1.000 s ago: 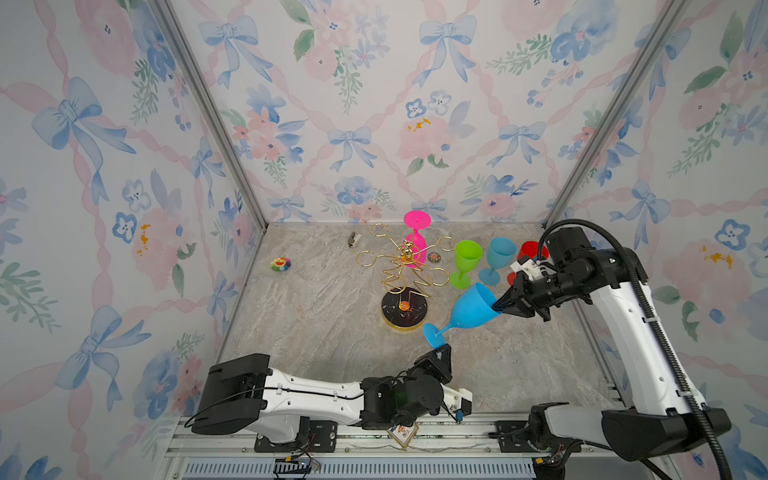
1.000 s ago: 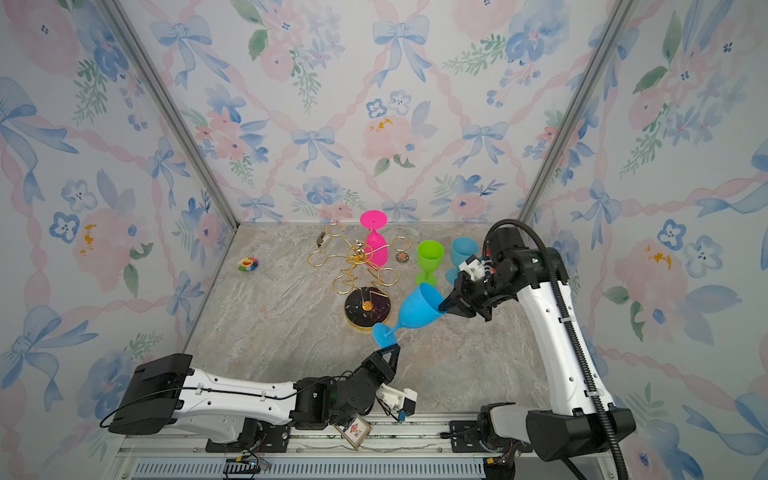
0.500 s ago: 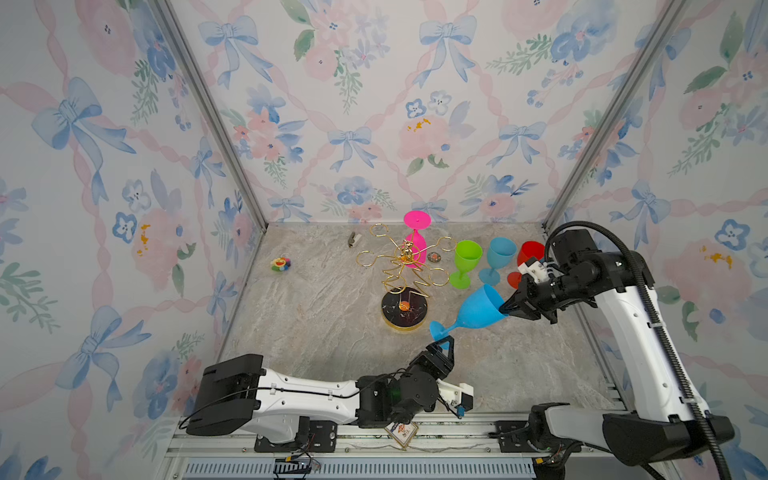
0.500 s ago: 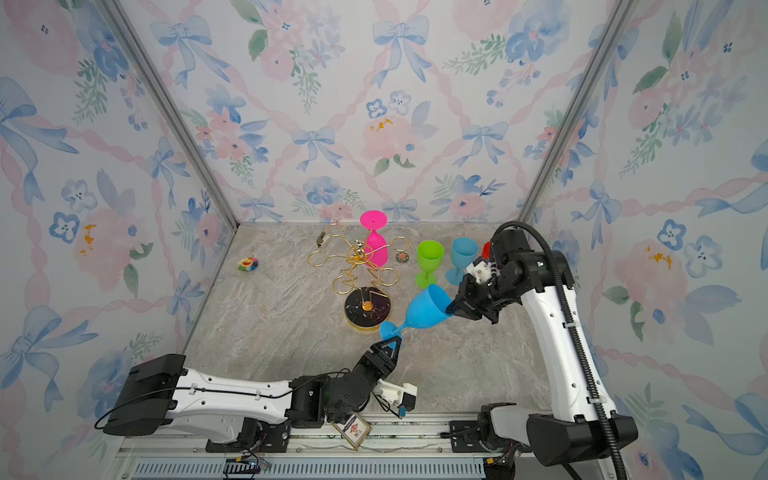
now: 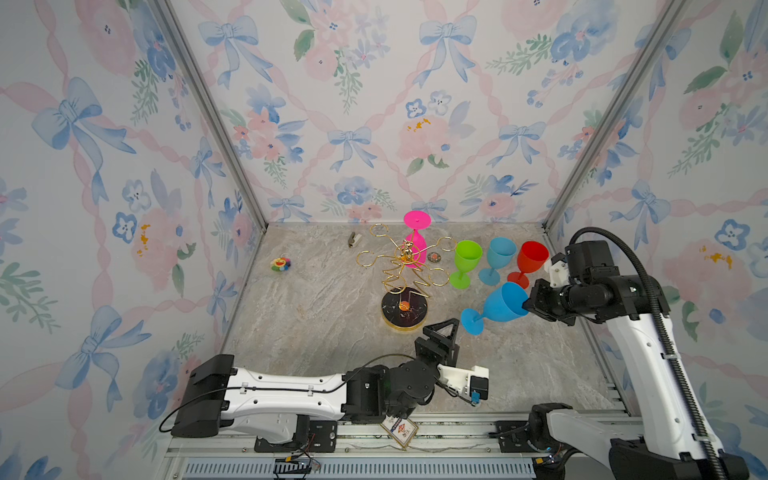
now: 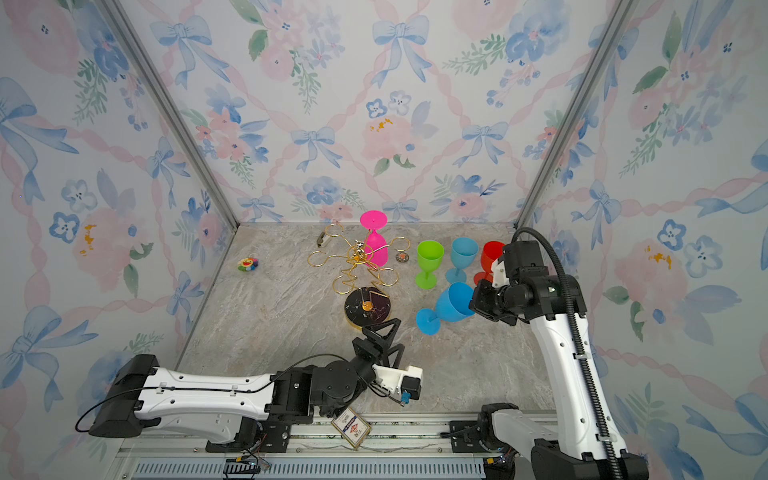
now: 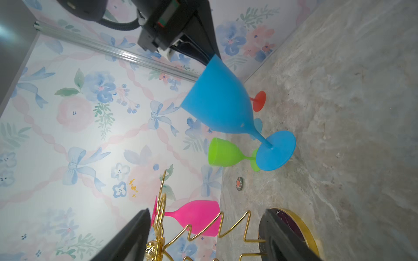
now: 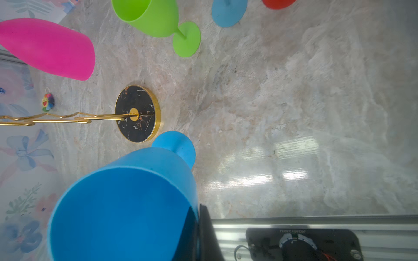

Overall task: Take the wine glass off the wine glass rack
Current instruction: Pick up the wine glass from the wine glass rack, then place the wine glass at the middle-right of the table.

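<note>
The gold wire wine glass rack stands mid-floor on its round black base. A pink wine glass hangs upside down from one of its far arms. A blue wine glass is off the rack and tilted in the air to the right of the base. My right gripper is shut on its rim, one finger outside the bowl. The glass's foot points towards my left gripper. That gripper is open and empty, just short of the rack's base; its view looks past the rack.
Green, light blue and red glasses stand upright in a row right of the rack. A flower toy, a small clip and a round badge lie on the marble floor. Patterned walls close three sides.
My left gripper has opened and drawn back from the blue glass's foot. The right gripper has carried the glass to the right, away from the rack.
</note>
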Motion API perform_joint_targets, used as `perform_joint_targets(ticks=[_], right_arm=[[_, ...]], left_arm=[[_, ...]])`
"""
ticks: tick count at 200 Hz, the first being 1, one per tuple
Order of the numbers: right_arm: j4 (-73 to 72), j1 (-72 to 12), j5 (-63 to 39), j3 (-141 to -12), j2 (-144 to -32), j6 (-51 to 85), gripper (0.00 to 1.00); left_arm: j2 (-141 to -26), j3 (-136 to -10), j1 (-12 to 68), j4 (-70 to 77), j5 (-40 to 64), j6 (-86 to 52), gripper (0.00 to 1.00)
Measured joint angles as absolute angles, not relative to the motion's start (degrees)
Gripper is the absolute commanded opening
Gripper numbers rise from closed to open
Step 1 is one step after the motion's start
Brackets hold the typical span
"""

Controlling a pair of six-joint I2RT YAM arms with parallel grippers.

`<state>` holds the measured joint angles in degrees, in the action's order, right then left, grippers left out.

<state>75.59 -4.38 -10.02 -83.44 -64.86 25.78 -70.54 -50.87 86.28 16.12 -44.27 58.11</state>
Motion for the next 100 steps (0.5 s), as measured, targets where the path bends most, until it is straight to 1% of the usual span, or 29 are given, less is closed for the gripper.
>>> perform_joint_targets(ticks=[41, 72, 100], right_arm=[[74.0, -3.2, 2.1, -84.8, -67.2, 19.2, 0.00], [72.9, -0.4, 6.1, -86.9, -71.3, 14.5, 0.00], [71.7, 0.7, 7.9, -87.4, -76.0, 11.4, 0.00]], left_arm=[[-64.2, -52.9, 86.3, 11.6, -39.6, 40.4, 0.88], [-60.8, -53.6, 86.3, 8.5, -35.5, 28.2, 0.96], [-57.9, -56.6, 85.8, 5.6, -32.2, 19.0, 0.98]])
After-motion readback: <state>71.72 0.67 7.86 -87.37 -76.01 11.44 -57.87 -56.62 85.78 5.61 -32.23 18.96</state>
